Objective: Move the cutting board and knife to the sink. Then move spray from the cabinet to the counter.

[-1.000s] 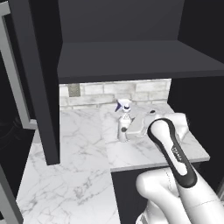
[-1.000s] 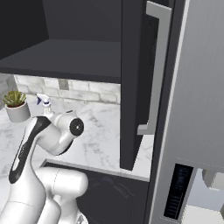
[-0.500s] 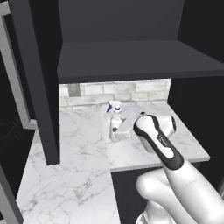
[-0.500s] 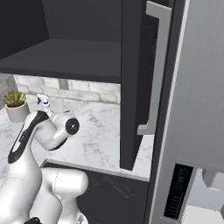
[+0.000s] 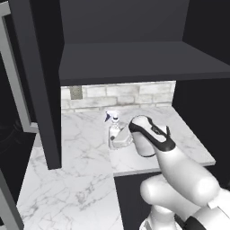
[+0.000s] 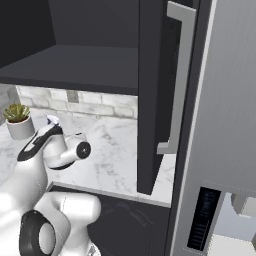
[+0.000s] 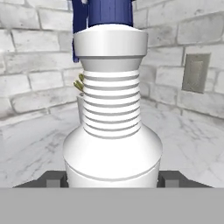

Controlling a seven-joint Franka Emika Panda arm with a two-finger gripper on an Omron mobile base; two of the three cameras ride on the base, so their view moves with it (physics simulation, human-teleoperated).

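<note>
Open cabinet door hanging over the left of the counter, bare marble ahead of it and a potted plant off at the back wall. Further right, spray upright mid-counter under the cabinet shelf, clear of the front edge. Gripper clamped on the bottle's body, 2 finger tips tight against its sides.

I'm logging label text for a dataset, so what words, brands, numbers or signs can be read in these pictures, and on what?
None can be read.
The spray is plain white with a blue top, no label.
A small grey mark runs along the arm's dark band in the left base view, too small to read.
</note>
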